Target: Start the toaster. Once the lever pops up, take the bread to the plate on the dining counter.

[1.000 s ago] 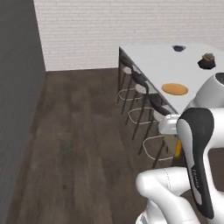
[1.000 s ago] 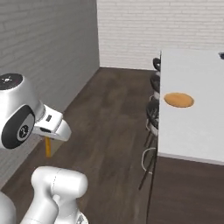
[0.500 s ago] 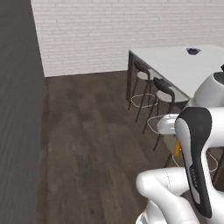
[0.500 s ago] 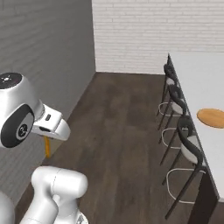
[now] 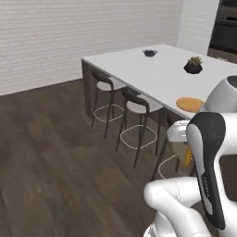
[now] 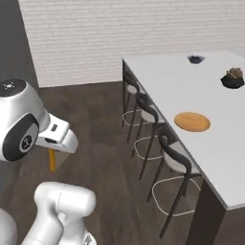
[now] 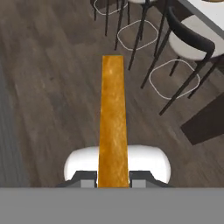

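The bread (image 7: pixel 112 127) is in the gripper (image 7: pixel 113 183), clamped edge-on between the closed fingers, so that in the hand view it reads as a narrow golden-brown strip running straight out from the fingertips, its long axis in line with the gripper's own reach and pointing over the dark wood floor (image 7: pixel 48 87) toward the stools (image 7: pixel 192 39). In the right base view the same slice hangs as a thin orange sliver under the hand, well short of the dining counter (image 6: pixel 201 100) and lower than its top. The plate (image 6: pixel 192 121) is the landmark to steer by: it lies on the white counter near the edge that faces the stools, with a small dark potted plant (image 6: pixel 233 78) and a little dark bowl (image 6: pixel 195 59) further back along the counter from it. From the plate, the bread is well apart, out across the row of stools and toward the robot's side; the left base view puts the plate (image 5: pixel 190 103) just beyond the arm's upper link, with a bit of the yellow slice (image 5: pixel 187 155) showing below it. By my judgement the toaster part is done and this is the carry; the coming move needs the slice brought up over the counter edge, across to the plate, and turned from edge-on to flat before release, or it may land standing and tip off
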Available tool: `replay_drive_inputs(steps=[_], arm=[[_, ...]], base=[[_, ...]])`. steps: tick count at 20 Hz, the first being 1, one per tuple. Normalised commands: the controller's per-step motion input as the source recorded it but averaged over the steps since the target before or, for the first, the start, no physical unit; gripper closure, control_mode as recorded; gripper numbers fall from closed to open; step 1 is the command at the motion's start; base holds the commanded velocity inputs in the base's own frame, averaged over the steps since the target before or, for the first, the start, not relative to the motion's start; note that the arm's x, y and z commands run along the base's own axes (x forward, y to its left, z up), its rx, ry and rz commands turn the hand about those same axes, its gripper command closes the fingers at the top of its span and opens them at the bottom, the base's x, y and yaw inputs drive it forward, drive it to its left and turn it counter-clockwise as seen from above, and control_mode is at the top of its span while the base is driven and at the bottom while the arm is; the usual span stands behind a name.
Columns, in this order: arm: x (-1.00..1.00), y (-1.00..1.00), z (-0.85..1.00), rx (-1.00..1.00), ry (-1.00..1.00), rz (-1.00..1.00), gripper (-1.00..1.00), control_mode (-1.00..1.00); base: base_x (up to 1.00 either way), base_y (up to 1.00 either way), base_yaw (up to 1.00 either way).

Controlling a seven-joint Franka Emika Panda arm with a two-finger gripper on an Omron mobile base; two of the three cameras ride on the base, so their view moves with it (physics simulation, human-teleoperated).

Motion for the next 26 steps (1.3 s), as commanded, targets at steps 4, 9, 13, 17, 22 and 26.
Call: replay_drive_inputs(steps=[4, 9, 13, 17, 22, 26], arm=[[0.00, 0.00, 0.00, 0.00, 0.00, 0.00, 1.00, 1.00], [0.00, 0.00, 0.00, 0.00, 0.00, 0.00, 1.00, 1.00], [0.00, 0.00, 0.00, 0.00, 0.00, 0.00, 1.00, 1.00], [0.00, 0.00, 0.00, 0.00, 0.00, 0.00, 1.00, 1.00], [0.00, 0.00, 0.00, 0.00, 0.00, 0.00, 1.00, 1.00], [0.00, 0.00, 0.00, 0.00, 0.00, 0.00, 1.00, 1.00]], base=[[0.57, 0.25, -0.69], [0.63, 0.49, -0.64], [0.72, 0.65, -0.59], [0.84, 0.71, -0.52], [0.85, 0.63, -0.42], [0.60, 0.58, -0.41]])
